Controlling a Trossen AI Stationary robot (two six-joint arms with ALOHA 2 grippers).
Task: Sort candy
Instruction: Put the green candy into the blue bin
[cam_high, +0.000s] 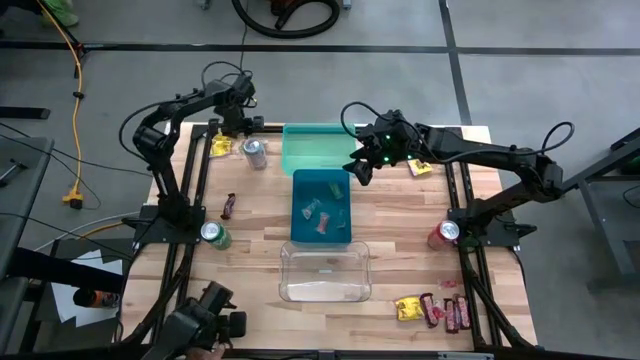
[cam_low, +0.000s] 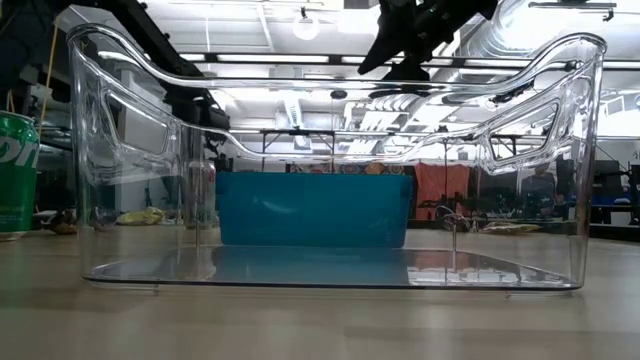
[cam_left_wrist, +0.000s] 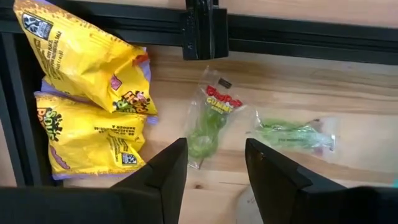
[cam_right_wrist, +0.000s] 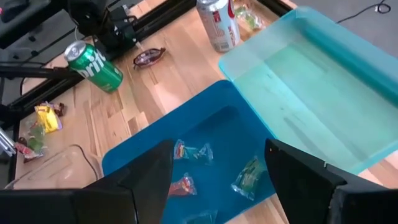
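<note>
At the table's far left, two yellow candy packets (cam_left_wrist: 87, 93) lie by the dark frame rail, with two clear packets of green sweets (cam_left_wrist: 209, 119) (cam_left_wrist: 292, 134) flat on the wood beside them. My left gripper (cam_left_wrist: 216, 165) (cam_high: 236, 128) points down over the nearer green packet, open, one finger on each side of the packet's lower end. My right gripper (cam_right_wrist: 217, 168) (cam_high: 362, 168) hangs open with nothing in it above the blue bin (cam_right_wrist: 143, 155), which holds several wrapped sweets (cam_right_wrist: 193, 152). More candy (cam_high: 435, 310) lies at the near right.
A light green bin (cam_high: 318, 148) stands at the far middle and a clear bin (cam_high: 325, 272) at the near middle. A silver can (cam_high: 254, 152), a green can (cam_high: 214, 235) and a red can (cam_high: 443, 234) stand on the table. A dark bar (cam_high: 229, 205) and a yellow packet (cam_high: 420, 167) lie loose.
</note>
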